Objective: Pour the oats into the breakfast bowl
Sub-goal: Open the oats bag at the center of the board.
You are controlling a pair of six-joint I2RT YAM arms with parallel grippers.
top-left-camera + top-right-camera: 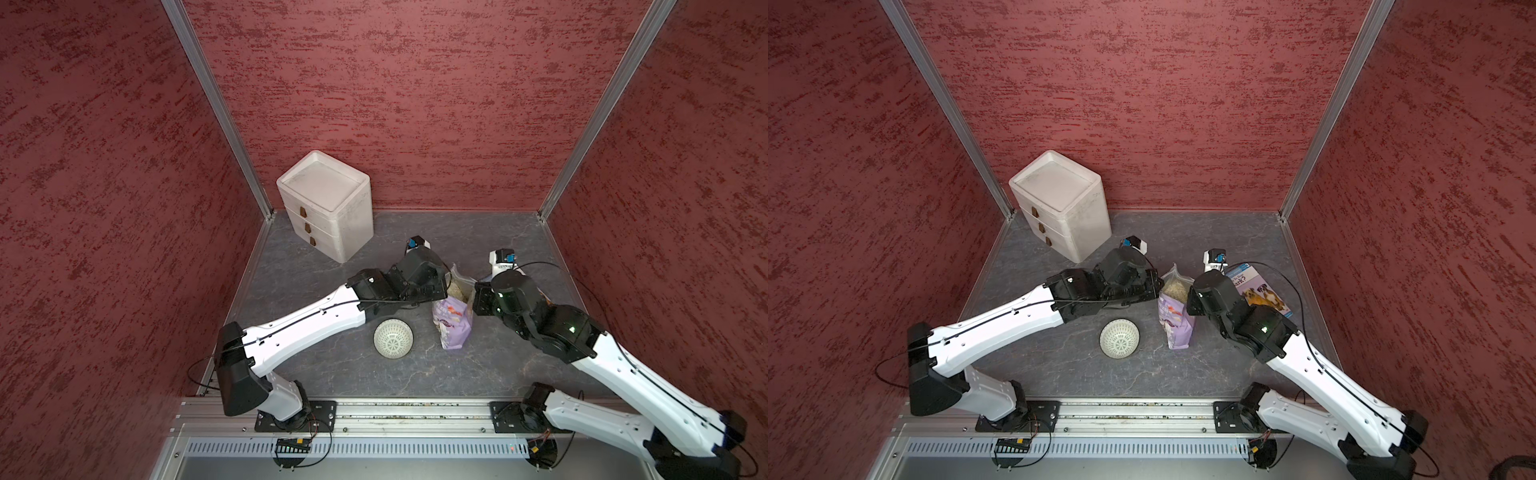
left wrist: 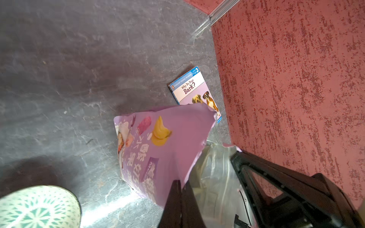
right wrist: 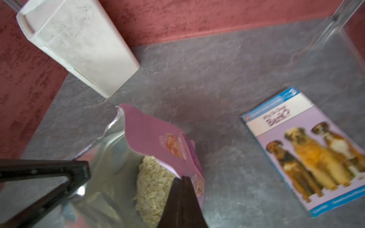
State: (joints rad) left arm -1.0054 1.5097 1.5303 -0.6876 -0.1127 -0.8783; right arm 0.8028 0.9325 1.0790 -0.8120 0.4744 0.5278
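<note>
Left end effector point(image 2: 180, 184): fingers pressed together, pinching the left rim of the mouth of the lilac-purple soft stand-up pouch point(image 2: 162, 150). Right end effector point(image 3: 180, 180): fingers likewise pressed together, pinching the right rim of the same mouth. In both top views the two arms meet the pouch from opposite sides, and the mouth is held spread between them.

The pouch is upright, right of the worktop's centre, with small food pictures on its front. Its mouth faces up and its silvery lining is exposed. Whether its base rests on the worktop or hangs just clear of it cannot be told. The pale beige flaked oats point(image 3: 154, 187) lie inside, below the rim.

The small round white bowl with a grey-green lattice pattern point(image 1: 392, 338) stands upright on the grey marbled worktop point(image 1: 415, 374). It is just left of the pouch and slightly nearer, and does not touch it.

A flat blue-edged book with dogs on its cover point(image 1: 1262, 286) lies face up, right of the pouch and further back, near the right wall. It is partly hidden under the right arm in a top view.

A tall white three-drawer box point(image 1: 324, 199) stands in the far left corner, well apart from the pouch.
</note>
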